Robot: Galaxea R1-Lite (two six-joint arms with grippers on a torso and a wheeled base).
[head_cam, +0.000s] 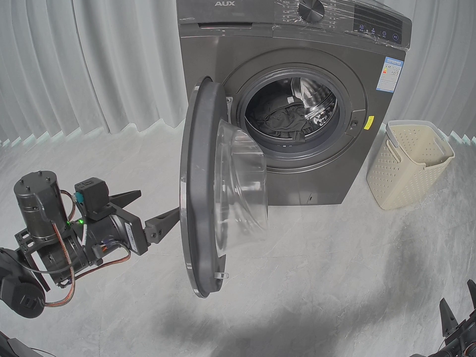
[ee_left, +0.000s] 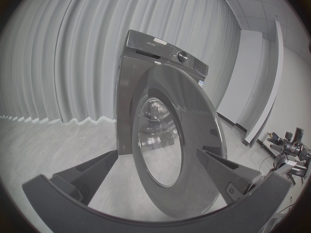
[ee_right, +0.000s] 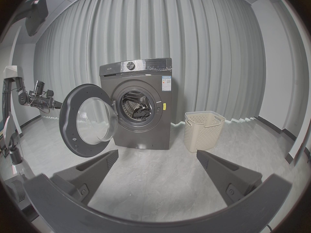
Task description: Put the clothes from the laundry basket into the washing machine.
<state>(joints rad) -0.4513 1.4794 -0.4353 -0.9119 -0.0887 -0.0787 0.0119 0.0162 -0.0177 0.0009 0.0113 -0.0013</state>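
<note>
The grey washing machine [head_cam: 292, 40] stands with its round door [head_cam: 198, 189] swung wide open toward me. Dark clothes [head_cam: 282, 117] lie inside the drum, also seen in the right wrist view as dark clothes [ee_right: 141, 113]. The cream laundry basket [head_cam: 409, 162] stands on the floor right of the machine, and no clothes show inside it. My left gripper [head_cam: 158, 202] is open, close to the door's outer face. In the left wrist view the door [ee_left: 181, 139] stands just beyond the left gripper [ee_left: 157, 156]. My right gripper [head_cam: 456, 293] is open and low at the right, well back from the basket [ee_right: 202, 130].
Pale pleated curtains [head_cam: 99, 50] hang behind the machine. The floor [head_cam: 322, 273] in front of the machine and basket is bare grey stone. The open door juts far out over the floor on the machine's left side.
</note>
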